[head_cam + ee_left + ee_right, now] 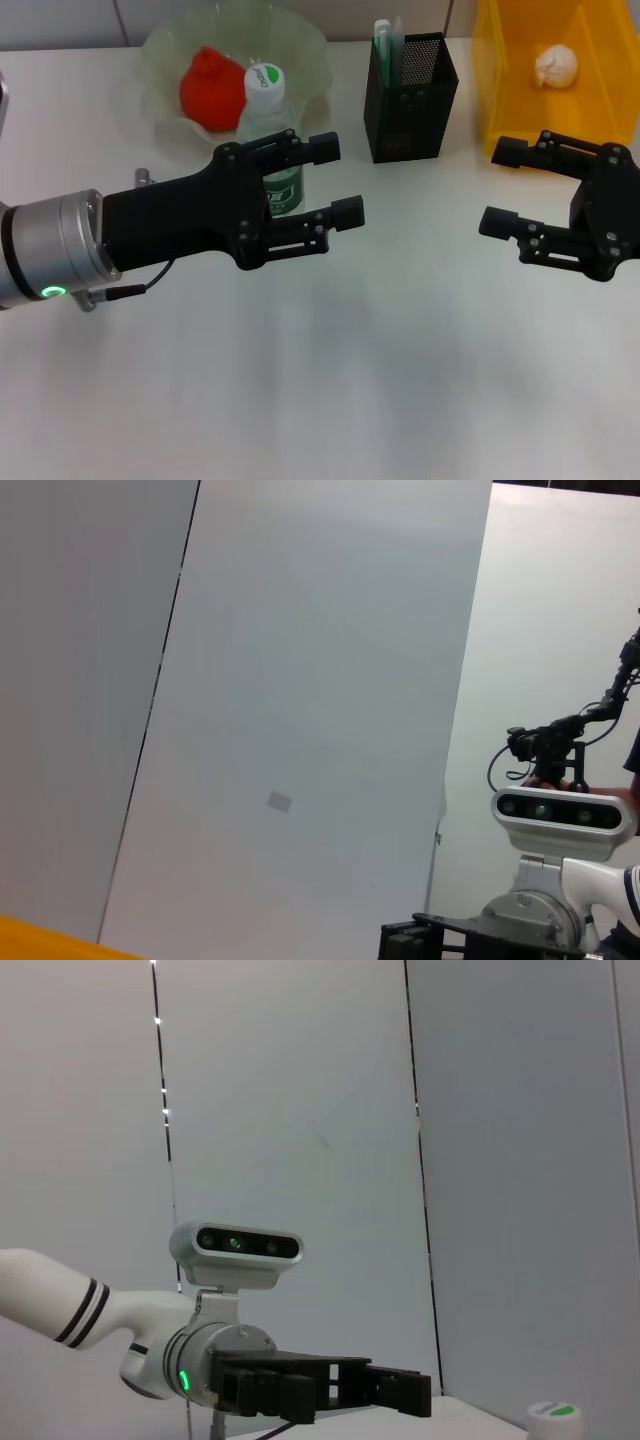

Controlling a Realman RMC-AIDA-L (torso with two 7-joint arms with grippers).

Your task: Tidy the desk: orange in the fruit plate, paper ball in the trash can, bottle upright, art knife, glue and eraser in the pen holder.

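Note:
The orange point(208, 88) lies in the pale green fruit plate point(305, 45) at the back left. The bottle point(263, 118) stands upright in front of the plate, its cap point(553, 1415) also showing in the right wrist view. My left gripper point(335, 182) is open, its fingers just right of the bottle's label and holding nothing. The paper ball point(556, 65) lies in the yellow trash can point(500, 95) at the back right. My right gripper point(500, 187) is open and empty in front of the can. The black mesh pen holder point(425, 100) holds green-white items point(385, 42). The eraser is out of view.
The white table point(350, 370) stretches in front of both grippers. The right wrist view shows my left gripper point(400, 1392) and its wrist camera against a grey wall. The left wrist view shows the right arm's camera point(560, 810) and a corner of the yellow bin point(40, 942).

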